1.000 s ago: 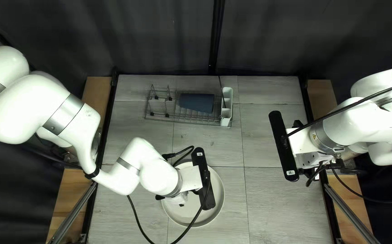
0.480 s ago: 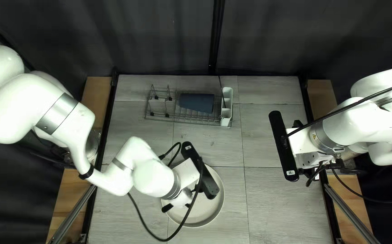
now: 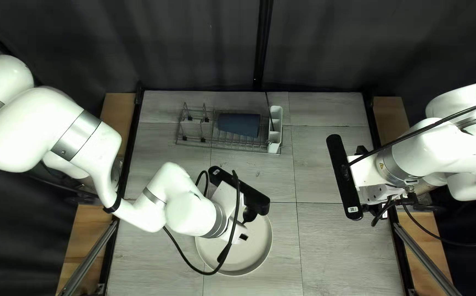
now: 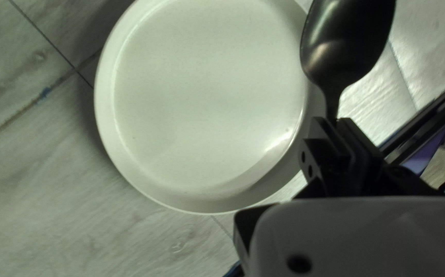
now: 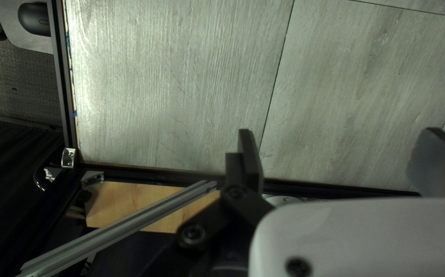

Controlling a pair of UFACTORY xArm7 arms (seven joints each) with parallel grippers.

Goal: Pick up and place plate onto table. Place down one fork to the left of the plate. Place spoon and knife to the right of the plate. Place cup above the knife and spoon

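Jaws of the left gripper (image 3: 240,189) are poised near the plate (image 3: 249,255), which is set on the near part of the bench (image 3: 342,246); at the far side, the cup (image 3: 239,124) is held on its side in a wire rack (image 3: 224,143). At the right, the right gripper (image 3: 344,177) is seen.

In the left wrist view, the spoon (image 4: 345,41) is clenched by its handle, bowl ahead.

In the right wrist view, the jaws are released, well apart.
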